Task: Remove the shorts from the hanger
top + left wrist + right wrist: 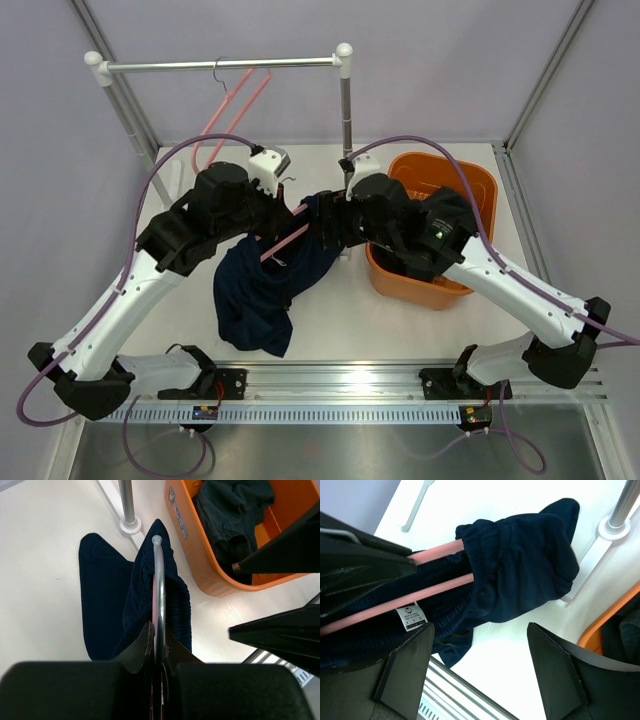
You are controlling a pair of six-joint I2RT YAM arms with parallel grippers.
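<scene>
Left gripper [157,632]: mine, clamped on the hanger [442,582] at its metal hook.
Right gripper [480,630]: fingers apart, just beside the shorts [262,290].
Shorts: on the hanger's pink bars, legs trailing onto the table [330,320].
Basket [482,186]: holds a second pair [232,515].

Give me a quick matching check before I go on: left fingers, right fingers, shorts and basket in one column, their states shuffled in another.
Things:
1. left fingers
2. right fingers
3. shorts
4. basket

States:
a. holds a dark garment
b. open
c. draped on the pink hanger
d. shut on the hanger's hook

Pairs: 1-d, 2-b, 3-c, 4-a.
</scene>
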